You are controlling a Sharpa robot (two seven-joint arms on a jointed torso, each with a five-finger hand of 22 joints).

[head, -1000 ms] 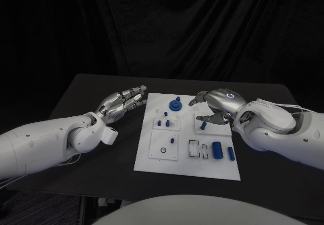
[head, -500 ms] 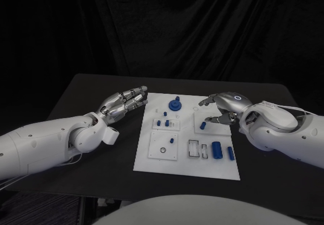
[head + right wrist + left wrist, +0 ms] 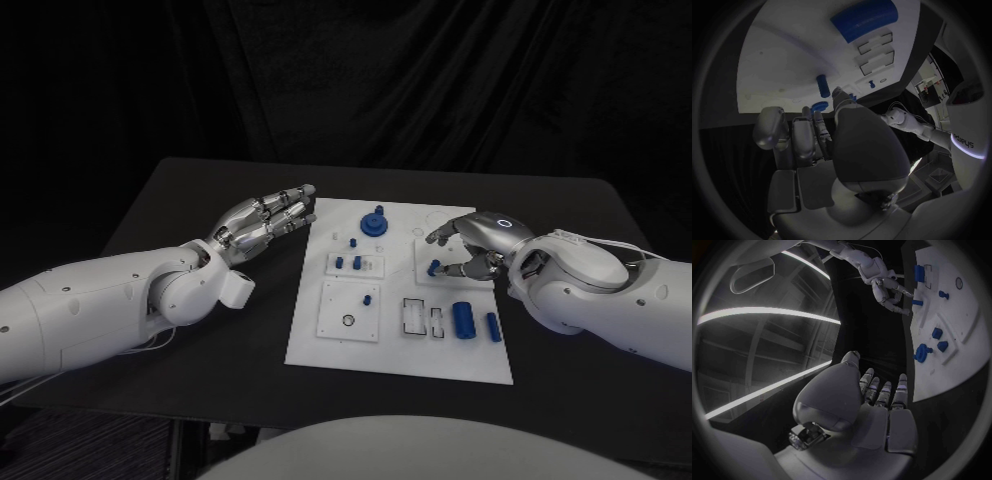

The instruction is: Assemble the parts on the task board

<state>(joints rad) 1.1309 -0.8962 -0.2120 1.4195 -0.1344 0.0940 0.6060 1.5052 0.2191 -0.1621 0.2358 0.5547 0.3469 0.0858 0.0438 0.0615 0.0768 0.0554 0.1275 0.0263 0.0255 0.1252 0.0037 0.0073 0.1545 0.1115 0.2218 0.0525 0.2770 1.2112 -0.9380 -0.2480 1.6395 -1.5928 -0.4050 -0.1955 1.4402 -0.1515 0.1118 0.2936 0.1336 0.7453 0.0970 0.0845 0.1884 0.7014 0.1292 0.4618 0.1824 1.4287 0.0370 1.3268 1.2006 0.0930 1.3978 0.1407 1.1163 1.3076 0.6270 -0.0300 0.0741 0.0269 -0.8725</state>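
Several pegs stood seated; blue cylinder (image 3: 463,319) by my right hand (image 3: 470,244) lay loose. Right hovered over upright peg (image 3: 433,268), empty; left hand (image 3: 265,222) open, idle.

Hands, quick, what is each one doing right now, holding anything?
Left hand: open, holding nothing, beside the board.
Right hand: over the board by a blue peg; cannot tell if it holds it.

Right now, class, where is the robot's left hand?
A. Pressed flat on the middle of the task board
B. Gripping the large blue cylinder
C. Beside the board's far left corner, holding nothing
C: the left hand sits off the task board by its far left corner, fingers empty.
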